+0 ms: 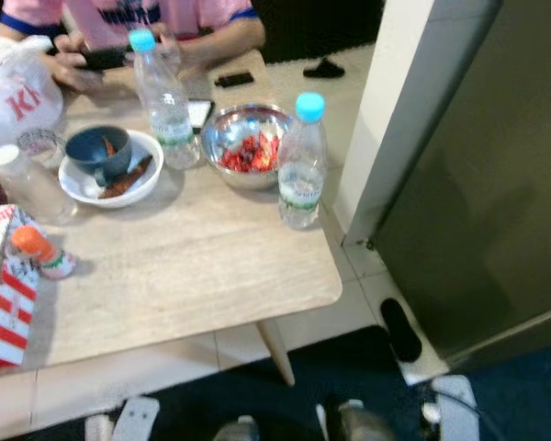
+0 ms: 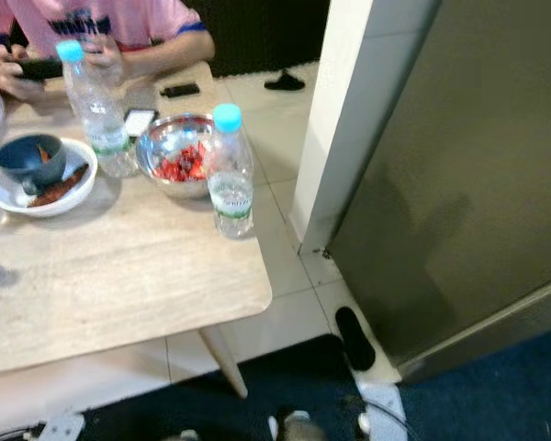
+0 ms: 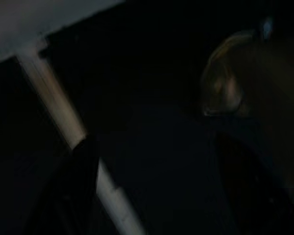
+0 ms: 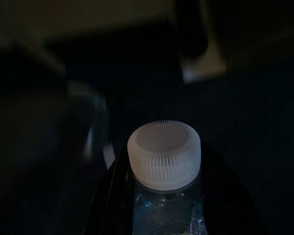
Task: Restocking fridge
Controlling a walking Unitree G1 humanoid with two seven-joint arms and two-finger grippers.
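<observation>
Two clear water bottles with light blue caps stand on the wooden table (image 1: 193, 266): one near the right edge (image 1: 301, 165), the other farther back (image 1: 165, 106). The grey fridge door (image 1: 477, 184) on the right is closed. In the dim right wrist view my right gripper (image 4: 164, 205) is shut on a clear water bottle (image 4: 164, 196) with a white ribbed cap (image 4: 164, 154), held low above a dark floor. The left wrist view is very dark; my left gripper (image 3: 157, 191) hangs with its fingers (image 3: 73, 191) apart and nothing between them, beside a table leg (image 3: 59, 107).
A steel bowl of red food (image 1: 246, 147), a white bowl holding a blue cup (image 1: 110, 165), a red-and-white carton (image 1: 5, 294) and a white bag (image 1: 18, 96) share the table. A person in a pink shirt (image 1: 119, 18) sits behind it with a phone. A black slipper (image 1: 400, 329) lies by the fridge.
</observation>
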